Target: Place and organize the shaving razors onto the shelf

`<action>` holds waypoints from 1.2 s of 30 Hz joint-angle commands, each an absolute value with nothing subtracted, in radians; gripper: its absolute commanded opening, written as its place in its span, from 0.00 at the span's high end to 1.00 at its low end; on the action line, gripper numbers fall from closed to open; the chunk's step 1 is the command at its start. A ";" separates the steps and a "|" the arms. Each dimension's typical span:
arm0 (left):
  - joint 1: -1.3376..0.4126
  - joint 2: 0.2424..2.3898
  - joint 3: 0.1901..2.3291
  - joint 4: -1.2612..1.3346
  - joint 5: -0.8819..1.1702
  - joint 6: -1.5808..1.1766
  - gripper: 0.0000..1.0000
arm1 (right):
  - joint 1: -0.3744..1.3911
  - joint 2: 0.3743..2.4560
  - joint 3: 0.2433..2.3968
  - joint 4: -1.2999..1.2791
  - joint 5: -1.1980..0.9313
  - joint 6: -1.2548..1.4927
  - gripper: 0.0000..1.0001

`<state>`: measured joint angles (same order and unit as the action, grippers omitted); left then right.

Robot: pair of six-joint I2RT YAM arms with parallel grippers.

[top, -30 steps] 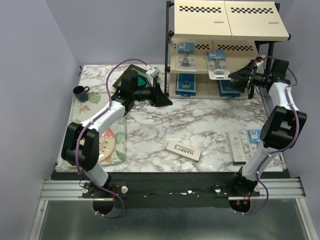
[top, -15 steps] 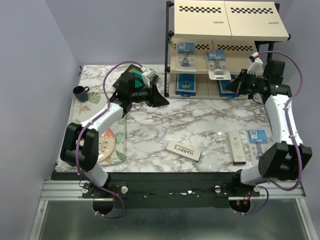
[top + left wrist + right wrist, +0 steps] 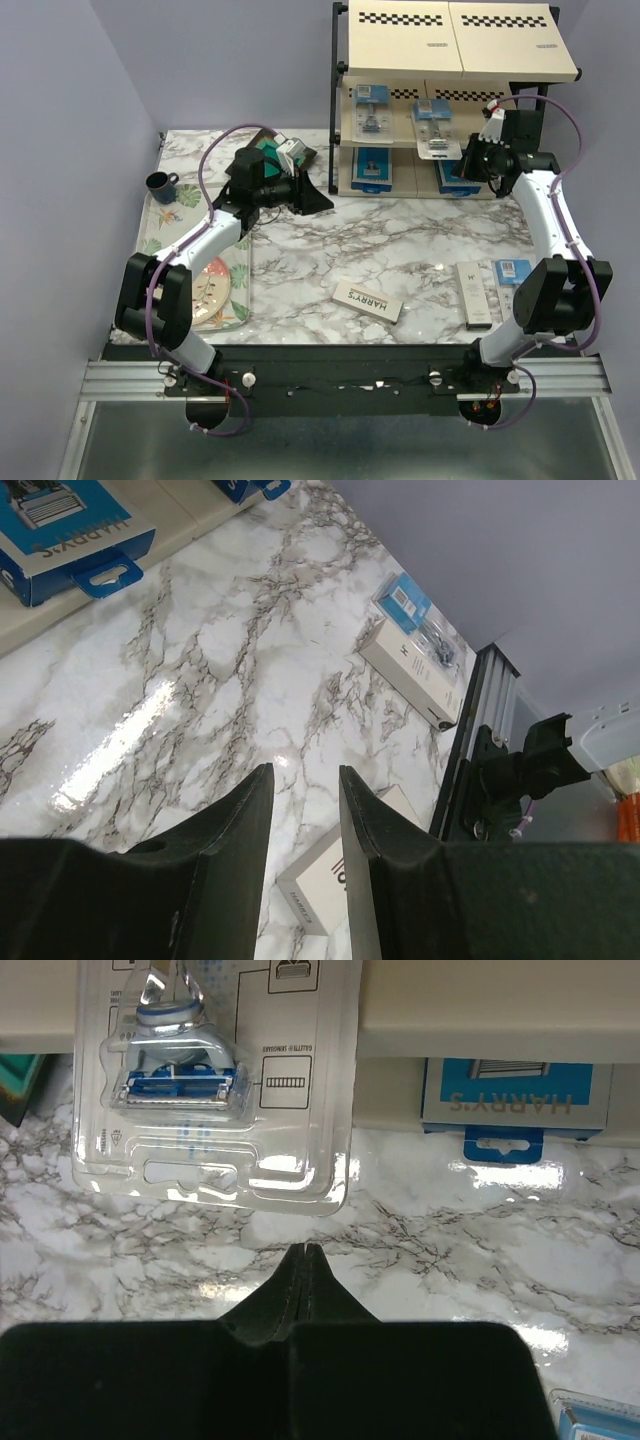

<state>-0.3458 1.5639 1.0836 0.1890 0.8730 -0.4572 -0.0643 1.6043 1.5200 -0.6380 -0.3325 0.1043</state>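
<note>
The shelf (image 3: 400, 142) stands at the back right. Two clear blister packs lie on its middle board, and the right one (image 3: 432, 128) (image 3: 215, 1070) overhangs the front edge. Two dark-blue boxes (image 3: 371, 170) (image 3: 515, 1100) sit on the bottom board. My right gripper (image 3: 468, 165) (image 3: 305, 1250) is shut and empty, just in front of the overhanging pack and not touching it. My left gripper (image 3: 325, 203) (image 3: 303, 770) hovers open and empty over the marble. Two white HARRY'S boxes (image 3: 367, 300) (image 3: 472, 293) and a third blister pack (image 3: 511, 270) lie on the table.
A floral tray (image 3: 165, 225) at the left carries a plate (image 3: 212, 290) and a dark mug (image 3: 160, 183). A dark square frame with a green centre (image 3: 280, 152) lies behind my left wrist. The shelf's black posts (image 3: 338, 100) rise at its corners.
My right gripper has gone from open to shut and moved down a little near the overhanging blister pack. The left arm shifted only slightly.
</note>
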 commanded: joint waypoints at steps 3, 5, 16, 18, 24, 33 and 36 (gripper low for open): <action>-0.330 1.526 1.054 0.216 0.850 -0.451 0.59 | -0.043 1.623 1.565 -0.600 -0.284 0.138 0.99; -0.330 1.528 1.051 0.216 0.848 -0.451 0.59 | -0.041 1.631 1.562 -0.585 -0.279 0.158 0.99; -0.328 1.545 1.055 0.204 0.848 -0.453 0.59 | -0.040 1.689 1.571 -0.517 -0.259 0.305 0.99; -0.328 1.545 1.058 0.199 0.848 -0.451 0.59 | -0.040 1.700 1.588 -0.511 -0.262 0.324 0.99; -0.328 1.552 1.075 0.173 0.850 -0.439 0.59 | -0.038 1.727 1.608 -0.506 -0.322 0.363 0.99; -0.328 1.548 1.075 0.163 0.847 -0.426 0.59 | -0.003 1.697 1.572 -0.476 -0.370 0.403 0.99; -0.328 1.546 1.077 0.163 0.847 -0.423 0.59 | -0.002 1.698 1.571 -0.468 -0.364 0.417 0.99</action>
<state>-0.3332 1.5558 1.0569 0.1749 0.8639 -0.4450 -0.0143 1.7168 1.5715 -0.5072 -0.3431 0.3809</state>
